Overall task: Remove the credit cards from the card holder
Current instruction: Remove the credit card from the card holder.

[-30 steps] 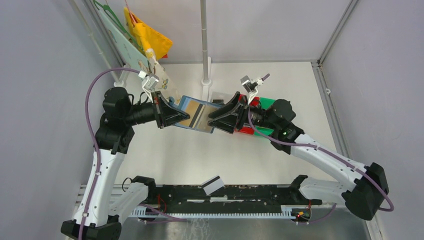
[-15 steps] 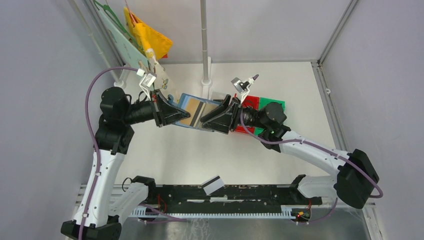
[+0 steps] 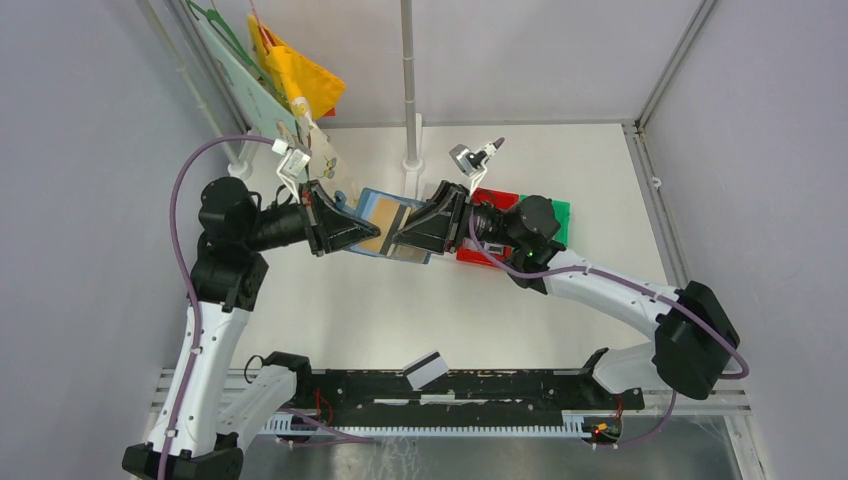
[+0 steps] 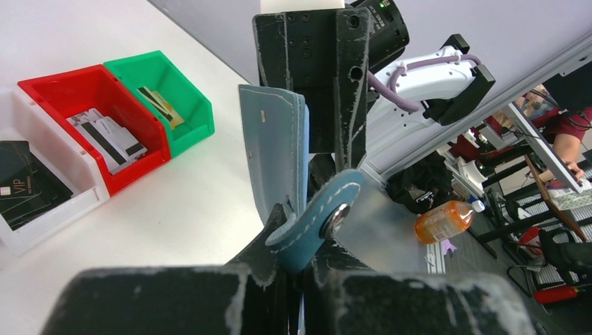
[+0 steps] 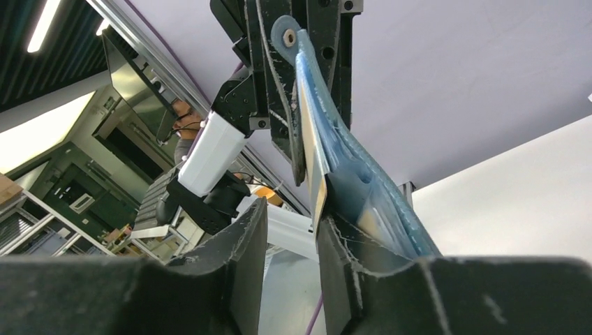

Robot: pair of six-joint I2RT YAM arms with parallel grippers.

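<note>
The white table (image 3: 330, 300) carries three plastic bins side by side: white bin (image 4: 49, 227), red bin (image 4: 63, 78), green bin (image 4: 146, 61). The teal-blue folding card holder (image 3: 373, 204) is off the table, in mid-air between my grippers. Its long axis runs left to right, with the open end facing my right gripper (image 3: 400, 240). My left gripper (image 3: 372, 233) is clamped on its snap-tab end. My right fingers (image 5: 237, 272) stand narrowly apart at the edge of the gold-toned, dark-striped credit card (image 3: 386, 232) seated in the holder. A flat black card (image 4: 24, 185) in the white bin reads "VIP".
</note>
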